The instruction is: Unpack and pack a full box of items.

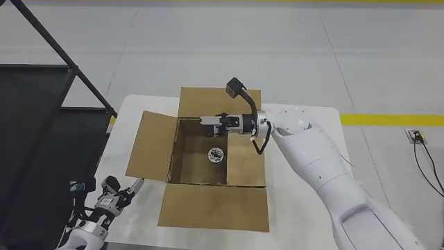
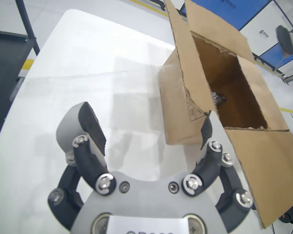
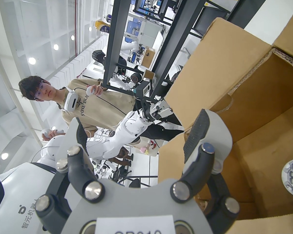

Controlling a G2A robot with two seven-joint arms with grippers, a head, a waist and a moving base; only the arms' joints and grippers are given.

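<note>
Cardboard box sat open mid-frame, a round white item inside; right gripper over the box, left gripper lower left, both spread apart.

Bright, even light from round ceiling lamps; glare on the glossy white table; open brown cardboard box, centre of the top view, shadowed inside.

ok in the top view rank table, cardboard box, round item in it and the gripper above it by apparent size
1. table
2. cardboard box
3. right gripper
4. round item.
</note>
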